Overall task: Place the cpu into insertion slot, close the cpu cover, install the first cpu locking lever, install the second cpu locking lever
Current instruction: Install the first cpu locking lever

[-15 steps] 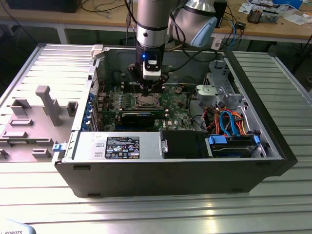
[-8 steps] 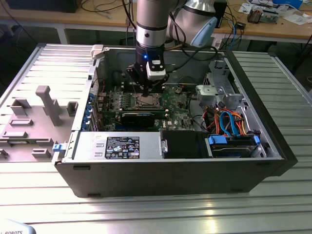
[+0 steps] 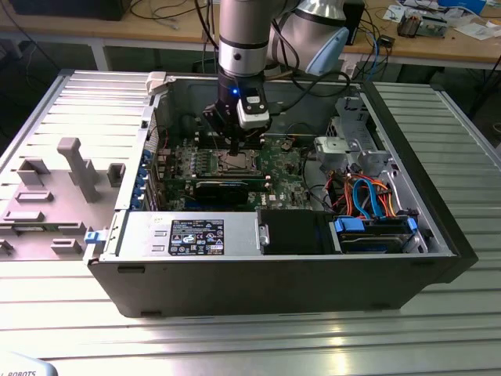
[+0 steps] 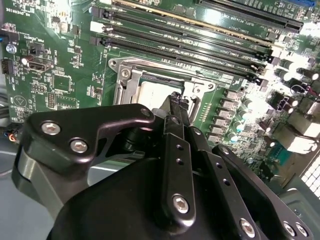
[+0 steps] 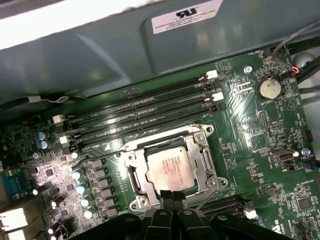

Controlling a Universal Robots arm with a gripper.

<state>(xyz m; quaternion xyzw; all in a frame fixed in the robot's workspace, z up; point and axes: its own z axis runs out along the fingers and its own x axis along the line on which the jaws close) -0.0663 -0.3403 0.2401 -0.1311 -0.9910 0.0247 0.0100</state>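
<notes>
Hovering your hand (image 5: 170, 202) with fingers pinched together, gripping nothing, right at the near edge of the insertion slot (image 5: 192, 135). The cpu (image 5: 172, 167) is sitting in it, under the cpu cover (image 5: 210, 162); that frame's probably thin, springy steel, so push its edge, not the chip.

My claw (image 5: 172, 202) is showing as black metal with a soft satin sheen, studded with bright steel screws. The chip (image 5: 171, 167) is wearing a brushed silver-grey metal top, dull rather than mirror-like. The cover (image 5: 207, 161) around it is looking like thin stamped metal, silvery and smooth, catching the light at its edges. The circuit board (image 5: 250, 130) is gleaming a glossy green lacquer, while the memory slots (image 5: 140, 117) are looking like matt black plastic. The computer case (image 3: 274, 286) is appearing as dark matt painted metal, sitting on a ribbed, brushed aluminium table (image 3: 235, 337).
</notes>
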